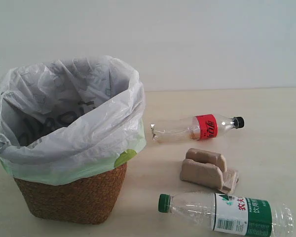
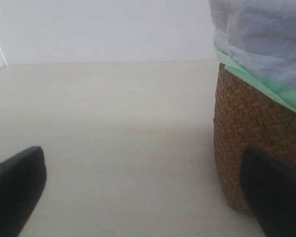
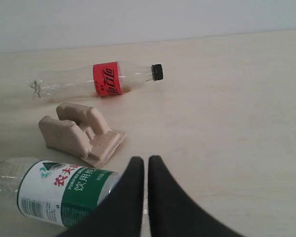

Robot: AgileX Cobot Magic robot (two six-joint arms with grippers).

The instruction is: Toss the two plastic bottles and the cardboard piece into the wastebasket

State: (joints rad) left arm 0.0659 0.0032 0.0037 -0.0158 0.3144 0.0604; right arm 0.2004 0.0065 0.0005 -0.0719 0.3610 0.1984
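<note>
Bottle nearest: large clear plastic bottle with green cap (image 1: 227, 213) lies front right, untouched. The right gripper (image 3: 145, 162) hangs near it, claw pinched shut and empty. Open wide first, then straddle the label.
Basket: brown wicker wastebasket with white bag liner (image 1: 74, 197), front left. The left gripper (image 2: 140, 153) is beside it, spread wide, empty.
Cardboard: beige moulded cardboard piece (image 1: 207, 170), mid right.
Bottle farthest: clear red-label bottle (image 1: 197, 127), black cap.

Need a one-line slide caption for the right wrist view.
Shut right gripper near the green-label bottle; cardboard piece and red-label bottle lie beyond, not yet binned.
</note>
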